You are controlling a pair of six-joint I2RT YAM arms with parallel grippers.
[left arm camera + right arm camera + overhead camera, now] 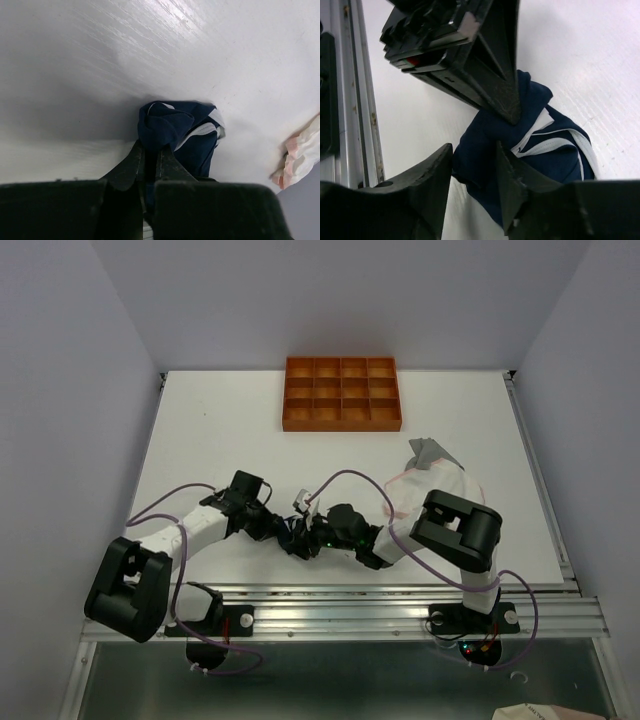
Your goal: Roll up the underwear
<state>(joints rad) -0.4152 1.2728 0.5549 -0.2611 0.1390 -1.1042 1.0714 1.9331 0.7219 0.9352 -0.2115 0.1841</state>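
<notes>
The navy blue underwear point(175, 130) with white trim lies bunched on the white table near its front edge, between both grippers point(298, 543). My left gripper point(150, 150) is shut on a fold of its near end. In the right wrist view the left gripper's finger point(495, 85) presses into the navy bundle point(550, 150) from above. My right gripper point(475, 155) is open, its jaws apart on either side of a navy fold. The pale pink-white underwear point(440, 490) lies under the right arm, and the grey underwear point(430, 451) pokes out behind it.
An orange tray point(342, 393) with several compartments stands at the back of the table. A metal rail point(380, 605) runs along the front edge, close beside the right gripper point(350, 100). The pink-white cloth's edge point(302, 157) shows at the right of the left wrist view.
</notes>
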